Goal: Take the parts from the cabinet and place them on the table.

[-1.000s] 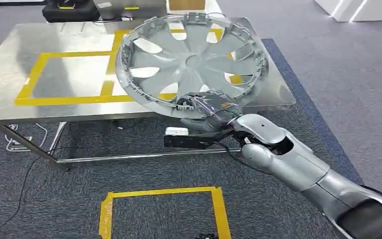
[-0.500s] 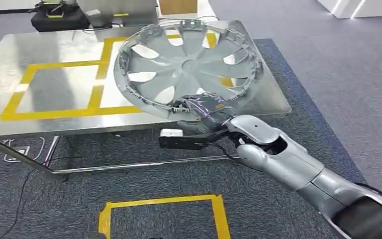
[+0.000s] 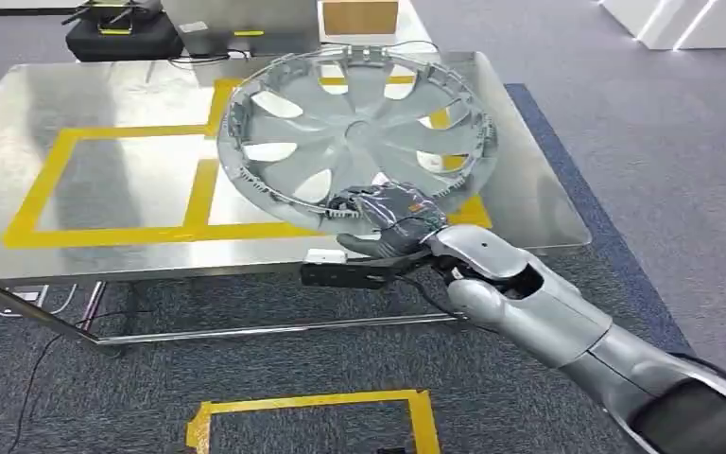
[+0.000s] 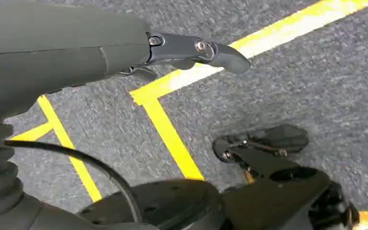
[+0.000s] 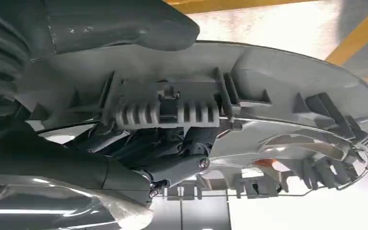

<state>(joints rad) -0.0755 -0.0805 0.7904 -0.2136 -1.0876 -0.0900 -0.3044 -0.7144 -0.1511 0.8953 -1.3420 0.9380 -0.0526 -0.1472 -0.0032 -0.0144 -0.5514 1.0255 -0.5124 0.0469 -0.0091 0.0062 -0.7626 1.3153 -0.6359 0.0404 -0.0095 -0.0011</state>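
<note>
One silver plastic hubcap, spoked, clip-ribbed rim, is grasped at its near edge by the right hand above the steel table, over yellow tape. Left hand fingers extended, empty, over grey carpet.

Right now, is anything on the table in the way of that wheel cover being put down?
Nothing visible. The robot hand holds the wheel cover by its rim over the table, whose yellow-taped squares look bare.

Steel desk marked with yellow tape rectangles; beyond it (far edge), a black case and a cardboard box; grey carpet floor beneath.
</note>
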